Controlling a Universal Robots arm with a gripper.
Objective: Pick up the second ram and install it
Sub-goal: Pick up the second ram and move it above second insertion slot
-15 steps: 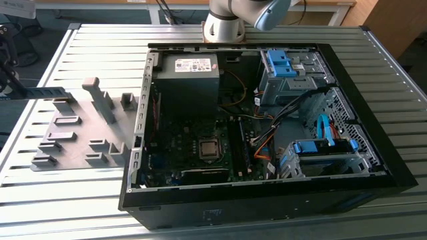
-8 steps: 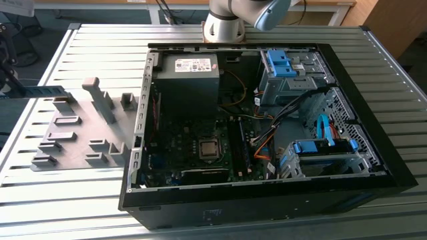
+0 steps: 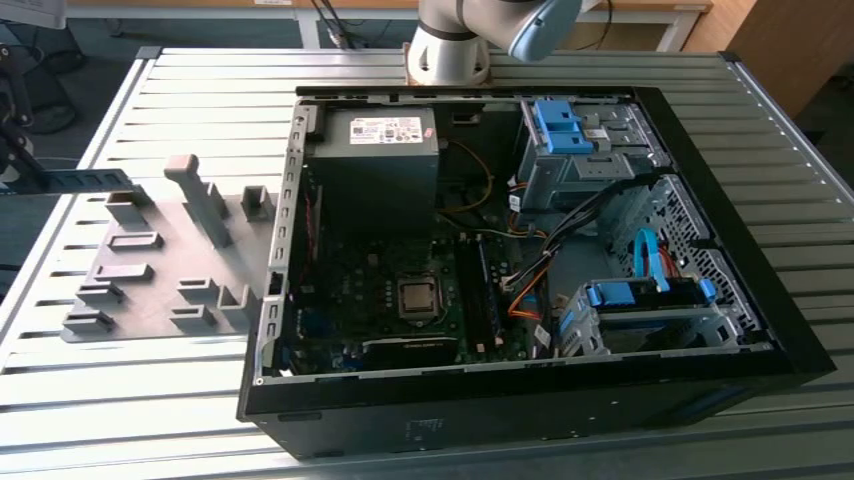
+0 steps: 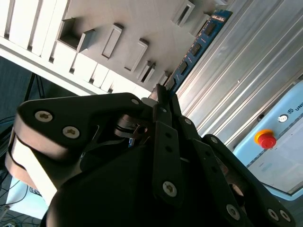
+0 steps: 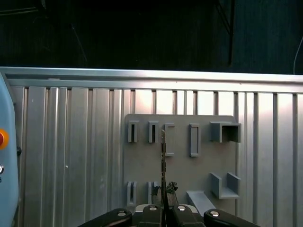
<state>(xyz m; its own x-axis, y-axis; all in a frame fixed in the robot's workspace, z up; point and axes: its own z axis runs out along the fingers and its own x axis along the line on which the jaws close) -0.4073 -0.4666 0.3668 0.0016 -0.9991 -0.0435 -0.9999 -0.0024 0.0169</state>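
Fingers of the black metal pincer (image 4: pixel 160 94) are clenched on one end of the second ram (image 4: pixel 199 42), a thin, long, blue-green circuit board with small dark chips along its face. In the second wrist view the stick runs straight out from the fingertips. Its far end lies near a slot of the pale grey plastic holder plate (image 4: pixel 142 23).

In the first wrist view the pincer (image 5: pixel 163 208) carries the second ram (image 5: pixel 163 156) edge-on. It shows as a narrow dark line in front of the holder plate (image 5: pixel 203 165), between two of the plate's upright slots.

In the exterior view the second ram (image 3: pixel 87 181) hangs level at the exterior view's left, over the far end of the holder plate (image 3: pixel 147 300). It is well apart from the open black computer case (image 3: pixel 747 250). Whether the stick touches the plate cannot be told.

The holder plate lies on the ribbed aluminium surface (image 3: pixel 200 90), just beside the case. Inside the case sit a silver-and-black power-supply box (image 3: pixel 380 150), a dark motherboard (image 3: pixel 347 290) with a square metal processor socket (image 3: pixel 418 296), and blue-tabbed drive cages (image 3: pixel 561 130). The white and pale blue arm (image 3: pixel 454 45) rises from the surface behind the case. A pale blue control pendant with a round red button (image 4: pixel 265 138) lies on the surface next to the holder plate.
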